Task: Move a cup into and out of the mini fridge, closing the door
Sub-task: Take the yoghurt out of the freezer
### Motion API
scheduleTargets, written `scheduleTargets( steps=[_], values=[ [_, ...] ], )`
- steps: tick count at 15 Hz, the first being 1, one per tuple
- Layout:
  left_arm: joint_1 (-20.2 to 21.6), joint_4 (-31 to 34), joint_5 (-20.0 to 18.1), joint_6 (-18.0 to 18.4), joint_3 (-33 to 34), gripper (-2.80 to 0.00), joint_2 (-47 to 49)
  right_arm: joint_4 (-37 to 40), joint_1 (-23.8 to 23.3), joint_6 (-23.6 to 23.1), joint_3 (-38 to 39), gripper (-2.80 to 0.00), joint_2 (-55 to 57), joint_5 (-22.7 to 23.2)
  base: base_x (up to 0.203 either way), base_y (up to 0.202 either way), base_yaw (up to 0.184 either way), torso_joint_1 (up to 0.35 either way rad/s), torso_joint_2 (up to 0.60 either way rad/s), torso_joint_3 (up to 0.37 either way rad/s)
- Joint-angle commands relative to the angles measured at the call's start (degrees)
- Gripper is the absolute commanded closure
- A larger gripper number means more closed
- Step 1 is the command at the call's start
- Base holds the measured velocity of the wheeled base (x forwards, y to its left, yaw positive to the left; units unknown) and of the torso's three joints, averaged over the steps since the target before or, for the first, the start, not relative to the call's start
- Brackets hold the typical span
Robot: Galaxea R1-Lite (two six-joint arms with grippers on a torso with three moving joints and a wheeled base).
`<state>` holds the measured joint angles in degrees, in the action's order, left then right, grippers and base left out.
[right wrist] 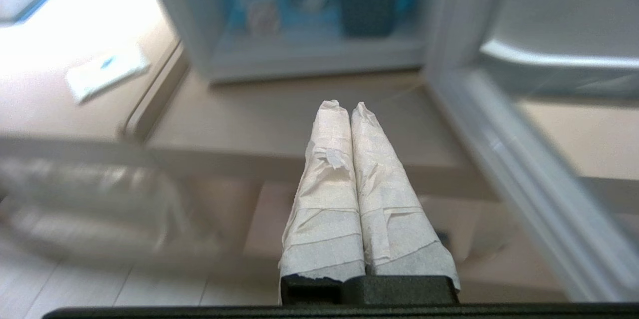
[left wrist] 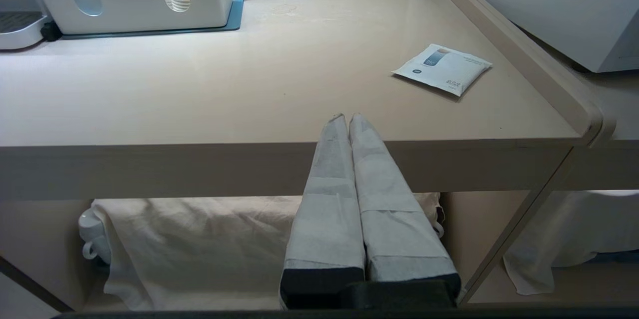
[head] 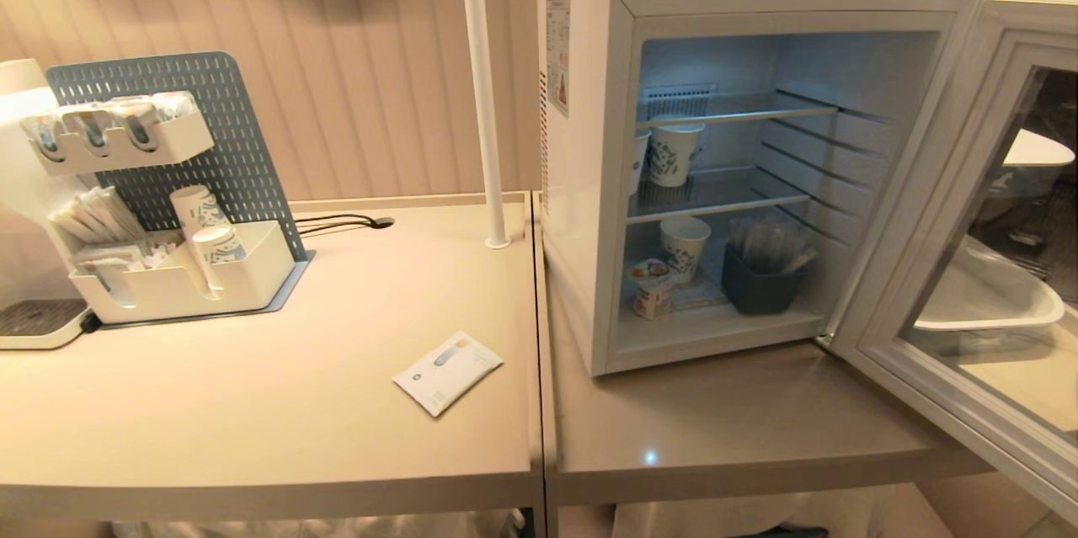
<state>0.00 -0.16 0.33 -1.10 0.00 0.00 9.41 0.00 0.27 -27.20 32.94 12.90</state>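
Note:
The mini fridge point(head: 581, 226) stands on the right-hand table with its door point(head: 960, 407) swung wide open to the right. The cup point(head: 653, 290), small and white with an orange-printed lid, sits at the front left of the fridge floor. It also shows as a blur in the right wrist view, cup point(right wrist: 259, 9). My right gripper point(right wrist: 344, 105) is shut and empty, in the air before the table edge, facing the open fridge point(right wrist: 309, 54) with the door point(right wrist: 524, 159) beside it. My left gripper point(left wrist: 348, 117) is shut and empty, low at the left table's front edge. Neither arm shows in the head view.
Paper cups stand on the middle shelf point(head: 674, 152) and the floor point(head: 684, 242), beside a dark bin point(head: 758, 285) of sachets. A white packet point(head: 446, 371) lies on the left table. A cup organizer point(head: 185, 277) stands far left; a white pole point(head: 480, 92) rises beside the fridge.

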Motion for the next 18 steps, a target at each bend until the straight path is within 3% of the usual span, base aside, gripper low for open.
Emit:
scheduleTargets(
  steps=[1, 2, 3, 6, 8, 12, 18],
  values=[
    [0.00, -0.02, 0.02, -0.13, 0.00, 0.00, 0.09, -1.93, 0.04, -0.06, -0.62, 0.00, 18.25, 3.29, 0.000, 0.000, 0.000, 0.000, 0.00, 0.000],
    [0.00, -0.02, 0.02, -0.13, 0.00, 0.00, 0.09, -4.05, 0.07, -0.14, -0.54, -0.94, 23.81, 4.15, 0.000, 0.000, 0.000, 0.000, 0.00, 0.000],
    [0.00, -0.02, 0.02, -0.13, 0.00, 0.00, 0.09, -7.66, 0.22, -0.17, -0.27, -2.80, 29.60, 4.85, 0.000, 0.000, 0.000, 0.000, 0.00, 0.000],
    [0.00, -0.02, 0.02, -0.15, 0.00, 0.00, 0.09, -28.10, 3.12, -0.25, 2.82, -2.80, 43.58, 7.58, 0.000, 0.000, 0.000, 0.000, 0.00, 0.000],
    [0.00, -0.02, 0.02, -0.22, 0.00, 0.00, 0.09, -39.62, 7.90, 0.04, 3.92, -2.80, 51.87, 8.65, 0.000, 0.000, 0.000, 0.000, 0.00, 0.000],
    [0.00, -0.02, 0.02, -0.22, 0.00, 0.00, 0.09, -51.21, 15.77, 3.29, 0.32, -2.80, 64.70, 7.54, 0.000, 0.000, 0.000, 0.000, 0.00, 0.000],
    [0.00, -0.02, 0.02, -0.40, 0.00, 0.00, 0.09, -73.49, 21.07, 5.11, -1.61, -2.80, 81.83, -3.98, 0.000, 0.000, 0.000, 0.000, 0.00, 0.000]
  ],
)
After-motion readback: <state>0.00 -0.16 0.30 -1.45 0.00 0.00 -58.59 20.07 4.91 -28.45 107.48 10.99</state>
